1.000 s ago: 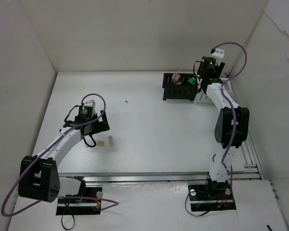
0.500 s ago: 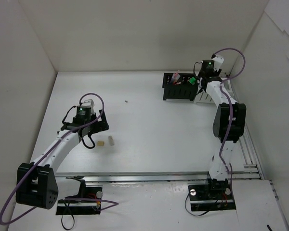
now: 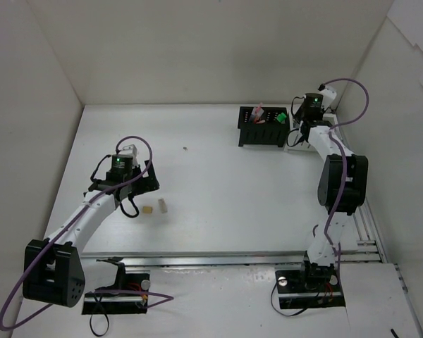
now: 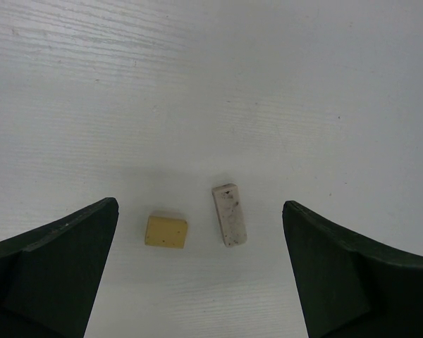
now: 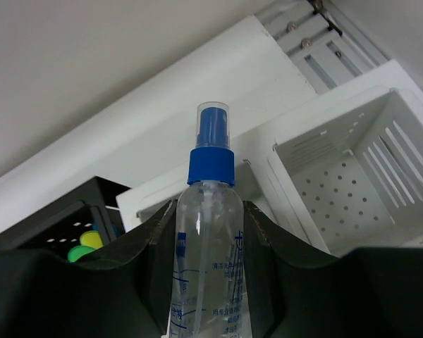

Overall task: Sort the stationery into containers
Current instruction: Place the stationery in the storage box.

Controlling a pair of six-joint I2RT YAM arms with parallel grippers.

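Observation:
In the left wrist view my left gripper point(image 4: 199, 205) is open just above the table, with a tan eraser point(image 4: 166, 232) and a white eraser point(image 4: 229, 215) lying apart between its fingers point(image 4: 63, 267). From above, that gripper point(image 3: 144, 186) hangs beside the two erasers point(image 3: 149, 210). My right gripper point(image 5: 208, 236) is shut on a clear blue-capped bottle point(image 5: 211, 176), which stands upright between the jaws. A white perforated bin point(image 5: 381, 105) is to the right of the bottle, a second white bin point(image 5: 144, 198) is behind it, and the black organiser point(image 5: 56, 222) is at left.
The black organiser point(image 3: 262, 127) holds pens and capped highlighters point(image 5: 90, 239) at the back right. White bins point(image 3: 296, 141) stand beside it, near the right wall and a metal rail point(image 3: 366, 218). A small dark speck point(image 3: 185, 148) lies mid-table.
The right gripper's jaws have closed onto the bottle while its wrist swung right, toward the white bins. The left arm rose slightly over the erasers.

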